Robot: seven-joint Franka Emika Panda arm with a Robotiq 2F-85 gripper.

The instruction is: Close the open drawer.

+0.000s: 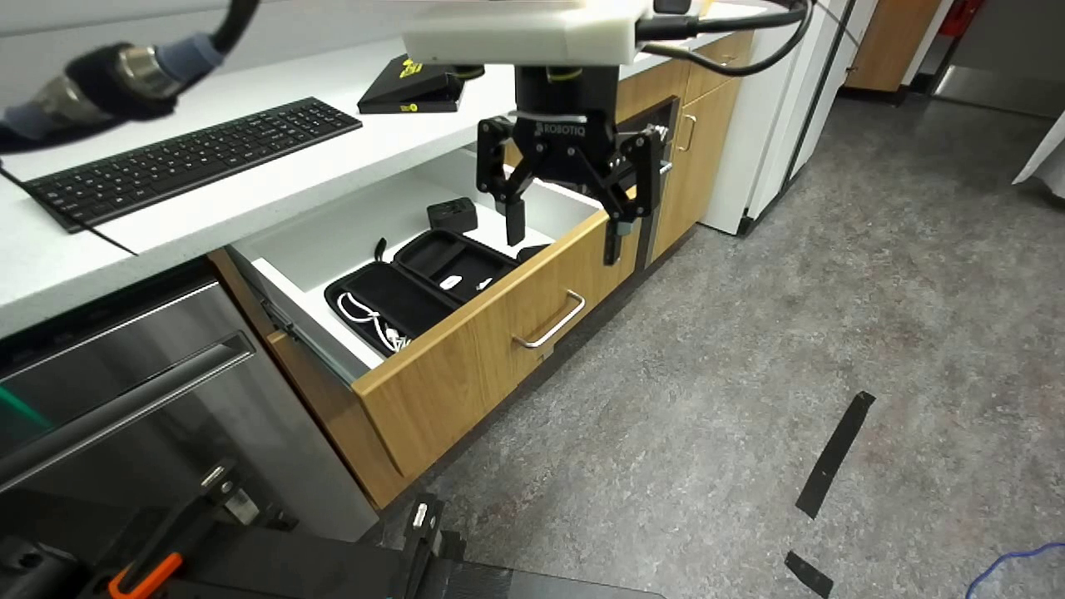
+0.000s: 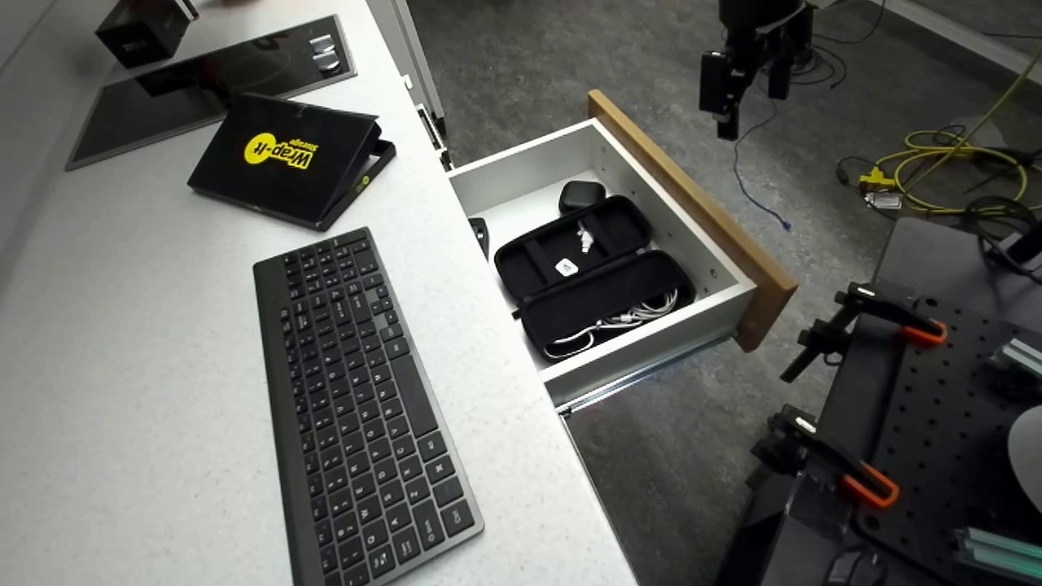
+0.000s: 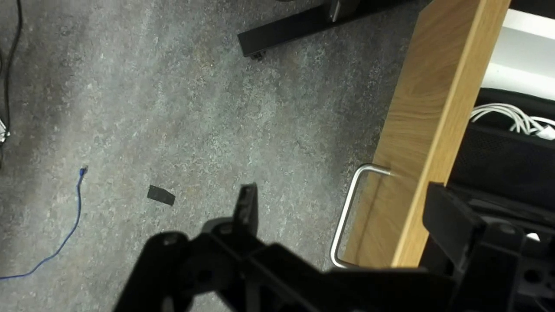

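Observation:
The drawer [image 1: 466,374] is pulled open, with a light oak front, white inner walls and black cases and white cables inside. It also shows in an exterior view [image 2: 692,203] and in the wrist view [image 3: 416,130]. Its silver bar handle [image 1: 553,329] also shows in the wrist view [image 3: 349,212]. My gripper [image 1: 564,235] is open and empty. It hangs above the front panel, one finger on the inner side and one on the outer side in the wrist view [image 3: 340,201]. In an exterior view the gripper [image 2: 753,102] appears apart from the panel.
The white counter [image 2: 203,366] overhangs the drawer and holds a keyboard [image 2: 366,407] and a black box [image 2: 281,159]. A steel appliance [image 1: 166,416] stands beside the drawer. A black bench with orange-tipped clamps [image 2: 871,484] faces it. Cables [image 2: 961,163] lie on the floor.

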